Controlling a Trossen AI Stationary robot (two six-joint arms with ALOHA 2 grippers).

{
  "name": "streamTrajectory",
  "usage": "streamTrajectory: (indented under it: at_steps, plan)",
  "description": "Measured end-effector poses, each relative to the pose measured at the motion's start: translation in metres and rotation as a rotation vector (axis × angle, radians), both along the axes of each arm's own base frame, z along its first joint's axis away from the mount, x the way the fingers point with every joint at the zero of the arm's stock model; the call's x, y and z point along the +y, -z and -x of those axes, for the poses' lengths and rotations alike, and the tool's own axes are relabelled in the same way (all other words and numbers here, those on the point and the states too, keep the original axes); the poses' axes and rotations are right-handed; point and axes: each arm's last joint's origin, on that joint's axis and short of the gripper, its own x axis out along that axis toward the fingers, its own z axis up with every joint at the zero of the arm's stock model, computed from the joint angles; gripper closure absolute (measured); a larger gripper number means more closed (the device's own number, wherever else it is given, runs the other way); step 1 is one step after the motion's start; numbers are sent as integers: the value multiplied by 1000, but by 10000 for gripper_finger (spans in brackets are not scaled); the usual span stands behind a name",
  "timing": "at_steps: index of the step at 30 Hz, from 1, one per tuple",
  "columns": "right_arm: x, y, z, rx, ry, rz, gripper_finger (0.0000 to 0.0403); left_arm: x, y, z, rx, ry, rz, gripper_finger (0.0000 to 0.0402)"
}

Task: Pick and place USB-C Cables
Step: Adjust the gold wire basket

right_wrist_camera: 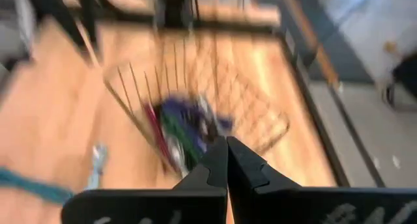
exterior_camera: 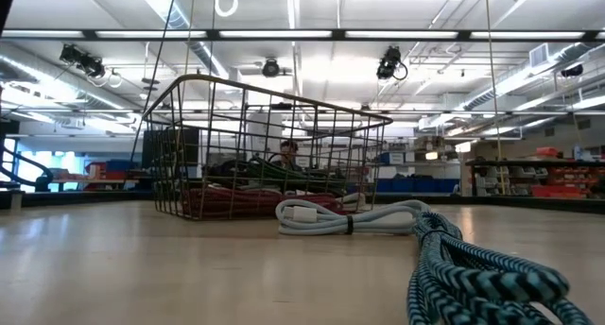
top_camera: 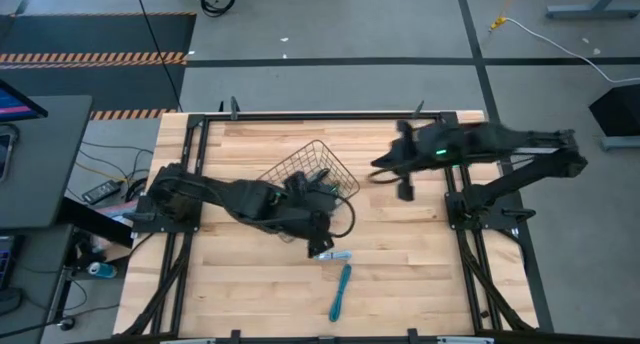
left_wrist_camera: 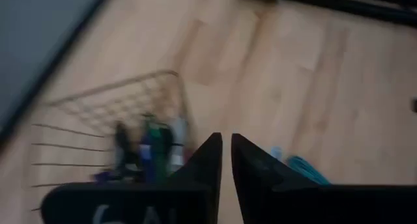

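Note:
A wire mesh basket (top_camera: 312, 170) stands on the wooden table and holds several coiled cables (right_wrist_camera: 186, 129) in purple, green, maroon and black; they also show in the low view (exterior_camera: 255, 197). A grey-silver cable (top_camera: 337, 255) lies on the table just in front of the basket (exterior_camera: 345, 217). A teal cable (top_camera: 340, 290) lies nearer the front edge (exterior_camera: 473, 273). My left gripper (top_camera: 320, 246) is above the table beside the grey-silver cable, shut and empty (left_wrist_camera: 226, 149). My right gripper (top_camera: 380, 169) is to the right of the basket, shut and empty (right_wrist_camera: 226, 152).
Black metal frame rails (top_camera: 460, 209) run along the table's left, right and far sides. Bare wood lies in front of the basket on both sides of the two loose cables. A person (exterior_camera: 284, 155) sits in the room behind the basket.

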Motion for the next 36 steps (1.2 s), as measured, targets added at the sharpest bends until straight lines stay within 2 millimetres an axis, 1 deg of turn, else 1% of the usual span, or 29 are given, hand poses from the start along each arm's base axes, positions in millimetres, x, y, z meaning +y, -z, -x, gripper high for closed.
streamTrajectory:
  at_steps: [3,6,9,13,18,23,27,31,36]
  plan:
    - [-7,34,-21,129,17,-12,402,-7,-23,16,-35,-47,-77,376]
    - [-14,67,-39,257,9,-24,402,-16,-35,29,-61,-76,-131,393]
    - [-19,95,-54,352,-2,-13,402,-25,-39,37,-87,-100,-137,396]
    - [-24,120,-75,403,-62,-35,403,-34,-36,44,-86,-132,-128,398]
    - [-27,138,-98,383,-137,-44,403,-42,-23,47,-69,-177,-100,398]
    - [-31,156,-109,427,-171,-60,403,-48,-14,48,-68,-214,-71,398]
    - [-32,168,-111,496,-189,-73,403,-51,-12,50,-72,-219,-62,398]
    - [-30,172,-106,563,-194,-85,403,-52,-12,50,-73,-219,-61,398]
    - [-22,163,-97,570,-163,-129,403,-52,-12,50,-70,-215,-66,399]
